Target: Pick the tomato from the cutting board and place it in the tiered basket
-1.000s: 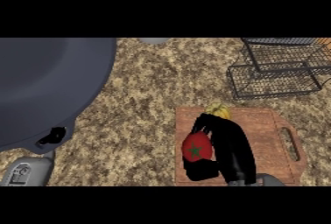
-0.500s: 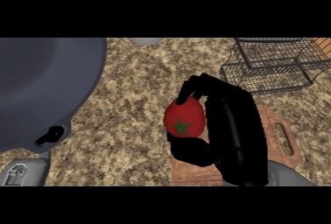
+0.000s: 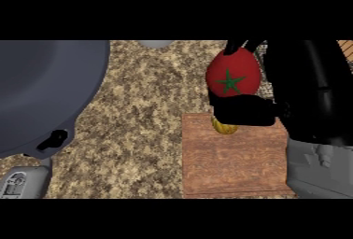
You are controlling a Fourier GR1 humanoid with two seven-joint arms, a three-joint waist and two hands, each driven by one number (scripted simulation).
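Holding the tomato (image 3: 233, 77) raised above the counter (image 3: 141, 121), the right hand (image 3: 303, 88) fills the head view from about 1 to 3 o'clock. Its black fingers (image 3: 243, 113) are clamped on the tomato, curling beneath it and along its right side, while a fingertip shows just above the fruit at 12 o'clock. The tomato is red with a dark green star-shaped stem mark facing the camera, and it sits up off the cutting board (image 3: 234, 161), which lies lower at about 5 o'clock on the speckled stone counter. A small yellow object (image 3: 222, 127) rests at the board's far edge, partly hidden under the curled fingers; what it is cannot be told. The grey forearm (image 3: 321, 170) enters at 4 o'clock, beside the board's right edge. A large dark grey basin (image 3: 41, 93) takes up the side from 8 to 11 o'clock, with a small black fitting (image 3: 53, 139) at its rim and a light grey fixture (image 3: 21, 182) at 8 o'clock. A sliver of tiered basket (image 3: 343, 46) may show at 2 o'clock, too little to be sure.
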